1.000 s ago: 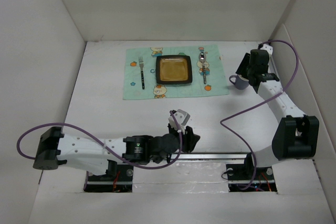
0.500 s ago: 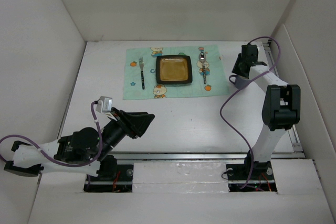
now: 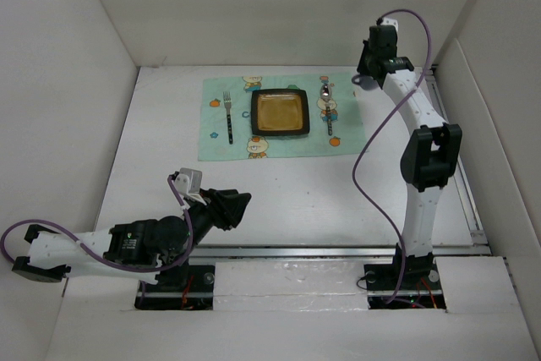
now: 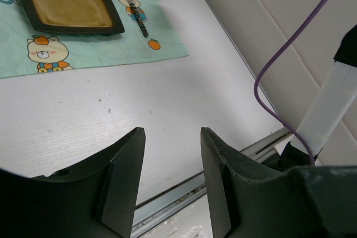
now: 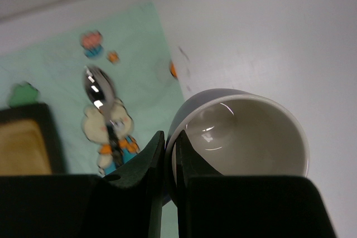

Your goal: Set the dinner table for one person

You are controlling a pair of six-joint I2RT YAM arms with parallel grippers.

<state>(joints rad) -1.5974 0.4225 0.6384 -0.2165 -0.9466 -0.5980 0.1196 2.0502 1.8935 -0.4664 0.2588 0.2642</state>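
My right gripper is shut on the rim of a grey cup with a white inside, one finger inside and one outside. It holds the cup by the far right corner of the mint-green placemat. On the placemat lie a fork, a dark square plate and a spoon. The placemat rests on the white dinner table. My left gripper hangs open and empty over the table's near left part, far from the placemat.
White walls enclose the table on the left, back and right. A metal rail runs along the near edge by the arm bases. The right arm's purple cable loops over the table's right side.
The right gripper closed on the cup's rim and carried it from the table's right side to the placemat's far right corner. The left arm swung back to the near left.
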